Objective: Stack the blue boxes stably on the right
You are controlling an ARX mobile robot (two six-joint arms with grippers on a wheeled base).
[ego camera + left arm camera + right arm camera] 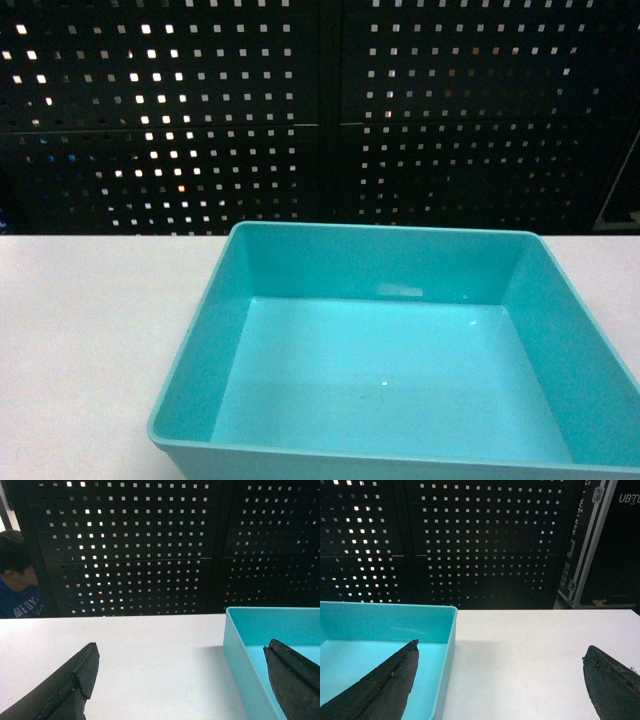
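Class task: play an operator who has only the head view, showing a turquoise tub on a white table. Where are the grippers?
Observer: The left gripper is open and held level above the table, short of the turquoise tub, no finger inside.
Operator: And the right?
Observer: The right gripper is open too, held level above the table, short of the tub, with no finger inside.
Operator: Anything beyond the table?
Observer: A black flight case stands at far right, and a person in blue sits at far left.
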